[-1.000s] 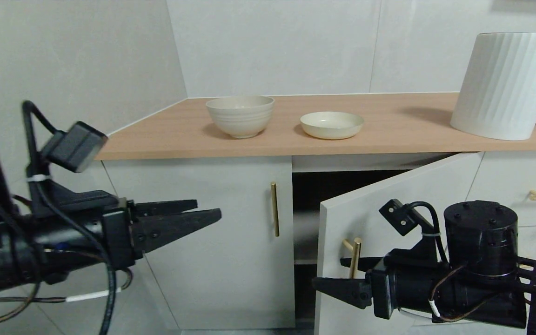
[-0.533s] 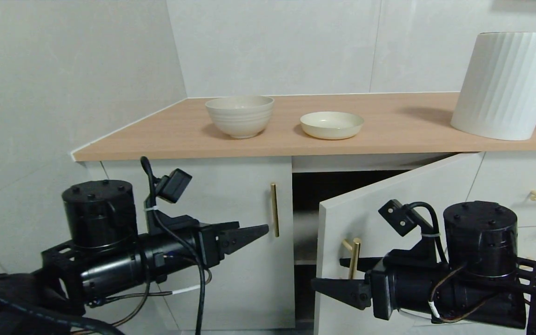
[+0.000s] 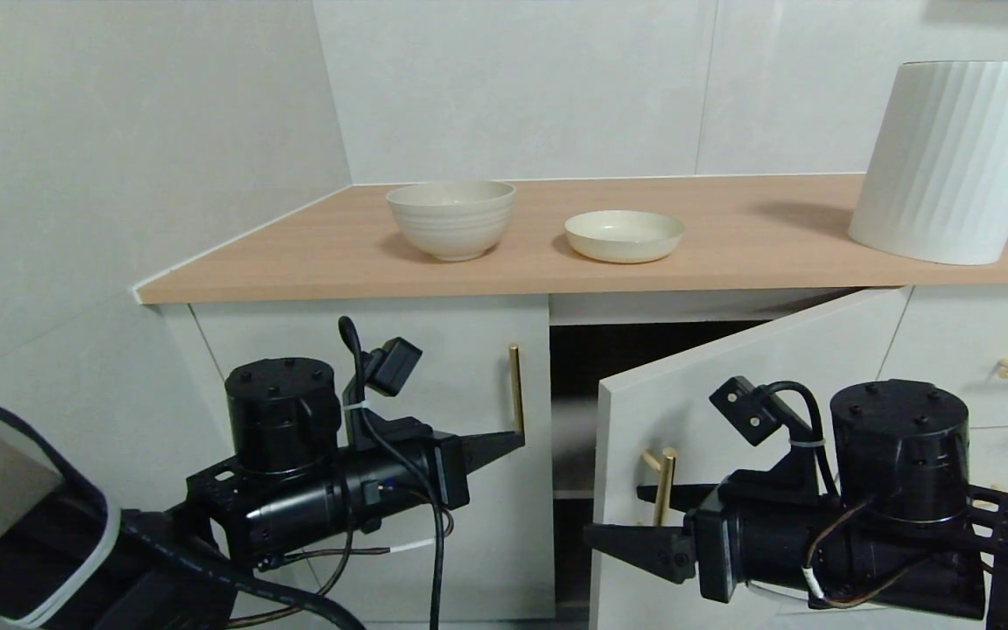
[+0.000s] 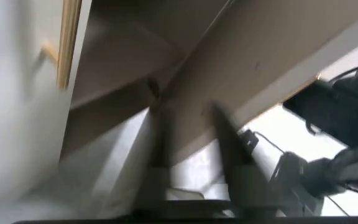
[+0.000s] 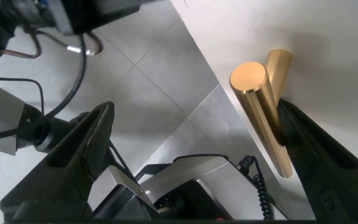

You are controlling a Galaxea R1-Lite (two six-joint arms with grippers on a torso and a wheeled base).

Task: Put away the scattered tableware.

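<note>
Cream ribbed bowl [image 3: 451,219] and shallow dish [image 3: 624,234] sit apart on wooden counter [image 3: 338,254]; left gripper [image 3: 508,440] nearly closed and right gripper [image 3: 622,516] released.

Right tool [image 3: 614,512] spread, left tool [image 3: 508,440] nearly closed.

1. A dark gap [image 3: 574,385] between the shut left door [image 3: 364,367] and the ajar right door [image 3: 731,385] gives a narrow way into the cabinet [image 3: 688,304].
2. The right door's brass handle [image 3: 663,481] stands between the right gripper's [image 3: 616,514] spread fingers [image 5: 86,149].
3. A tall white container [image 3: 950,157] blocks the countertop's [image 3: 311,254] right end.
</note>
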